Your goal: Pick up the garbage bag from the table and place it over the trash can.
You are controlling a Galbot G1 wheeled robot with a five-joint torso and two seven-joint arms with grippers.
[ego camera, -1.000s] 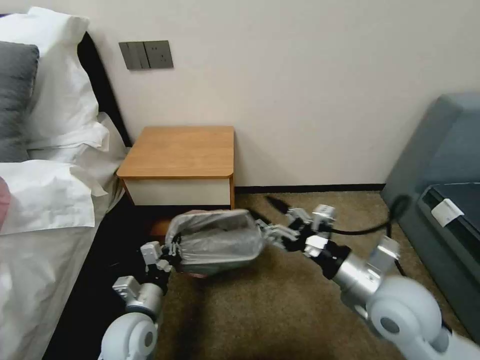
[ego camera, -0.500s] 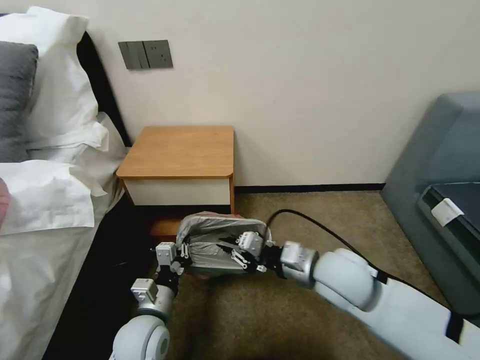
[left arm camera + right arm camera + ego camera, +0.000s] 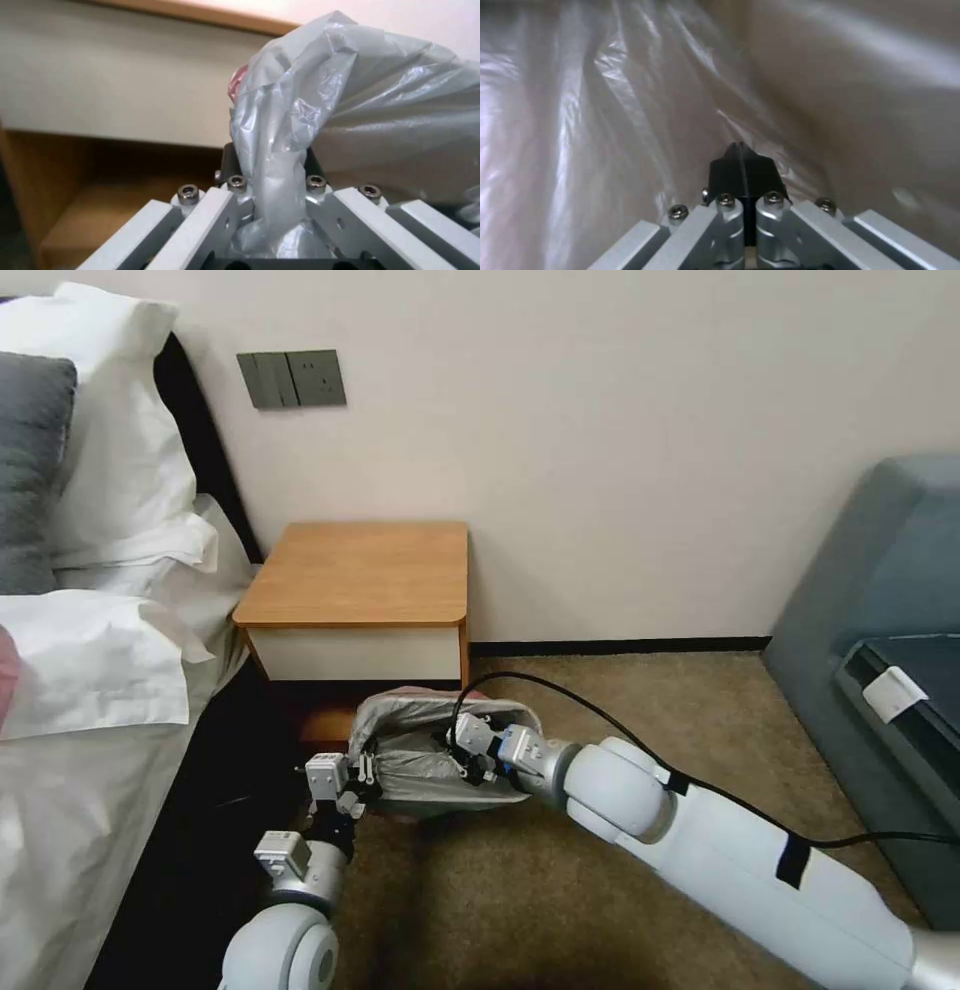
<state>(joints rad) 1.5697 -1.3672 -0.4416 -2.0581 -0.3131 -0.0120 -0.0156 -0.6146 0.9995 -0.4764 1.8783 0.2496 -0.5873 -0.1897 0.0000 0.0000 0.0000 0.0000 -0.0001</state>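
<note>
Right gripper (image 3: 462, 757) deep inside garbage bag (image 3: 420, 740), fingertips pressed together; film close on all sides, crinkled wall just ahead, only way out back through mouth. Left gripper (image 3: 368, 767) at bag's left edge, film bunched between fingers (image 3: 227, 165). Table (image 3: 360, 570) just beyond left gripper: drawer front above, open low shelf ahead. Bed (image 3: 90, 750) close on its outer side. Open carpet (image 3: 560, 880) behind both grippers, around right arm. Sofa (image 3: 880, 670) well apart on right.
</note>
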